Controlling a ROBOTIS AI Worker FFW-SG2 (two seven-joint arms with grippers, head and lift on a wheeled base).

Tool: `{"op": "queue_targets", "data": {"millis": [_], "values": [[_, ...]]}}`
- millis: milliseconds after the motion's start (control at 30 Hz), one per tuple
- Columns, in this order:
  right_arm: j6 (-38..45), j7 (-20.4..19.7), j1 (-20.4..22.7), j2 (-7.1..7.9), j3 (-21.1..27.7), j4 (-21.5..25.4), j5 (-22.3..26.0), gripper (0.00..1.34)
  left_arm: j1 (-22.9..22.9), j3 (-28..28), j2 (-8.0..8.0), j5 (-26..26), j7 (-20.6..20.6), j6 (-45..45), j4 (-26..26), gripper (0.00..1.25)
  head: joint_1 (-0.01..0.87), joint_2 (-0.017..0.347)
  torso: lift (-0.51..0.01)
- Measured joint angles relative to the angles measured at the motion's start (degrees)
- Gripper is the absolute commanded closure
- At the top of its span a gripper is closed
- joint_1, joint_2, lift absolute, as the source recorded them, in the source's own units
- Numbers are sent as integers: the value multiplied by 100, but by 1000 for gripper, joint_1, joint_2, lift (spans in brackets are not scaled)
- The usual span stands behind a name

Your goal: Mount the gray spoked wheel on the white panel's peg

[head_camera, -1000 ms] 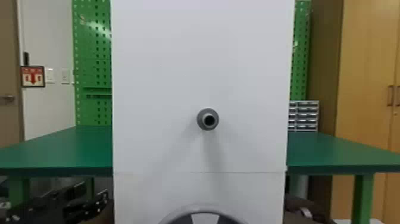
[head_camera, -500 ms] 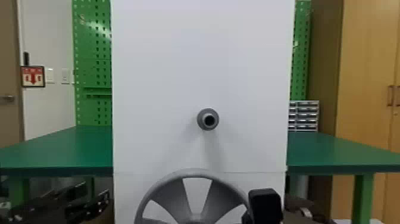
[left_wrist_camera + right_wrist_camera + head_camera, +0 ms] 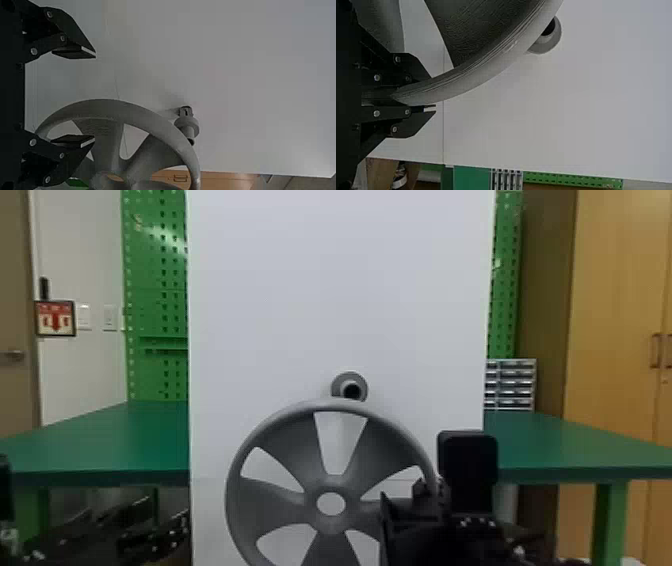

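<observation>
The gray spoked wheel stands upright before the white panel, its top rim just below the peg. My right gripper is at the wheel's right side; in the right wrist view, my right gripper is shut on the rim, with the peg past it. At the head view's left edge is a bit of my left arm. In the left wrist view, my left gripper is open, holding nothing, near the wheel; the peg sticks out of the panel beyond the rim.
A green table extends on both sides behind the panel. Green pegboard, a small drawer unit and a wooden cabinet stand farther back. My left gripper is in front of the table at the left.
The wheel has risen in front of the panel from the bottom of the head view, carried by my right gripper. A bit of the left arm has come in at the left edge.
</observation>
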State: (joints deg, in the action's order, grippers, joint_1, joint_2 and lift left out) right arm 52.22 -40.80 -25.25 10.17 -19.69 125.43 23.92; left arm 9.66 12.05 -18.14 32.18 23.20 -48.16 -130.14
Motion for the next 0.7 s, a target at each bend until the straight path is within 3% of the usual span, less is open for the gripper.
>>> {"op": "queue_targets", "data": {"millis": [200, 533, 700], "values": [[116, -50, -234, -7, 96, 72, 241, 1176, 6, -13, -10, -3, 0, 0, 0, 493, 91, -8, -482], [190, -671, -668, -116, 111, 75, 677, 1176, 51, -77, -53, -26, -9, -9, 13, 492, 91, -8, -482], [184, -739, -866, -151, 86, -5, 795, 1176, 97, -135, -85, -26, -9, -15, 37, 493, 91, -8, -482]]}}
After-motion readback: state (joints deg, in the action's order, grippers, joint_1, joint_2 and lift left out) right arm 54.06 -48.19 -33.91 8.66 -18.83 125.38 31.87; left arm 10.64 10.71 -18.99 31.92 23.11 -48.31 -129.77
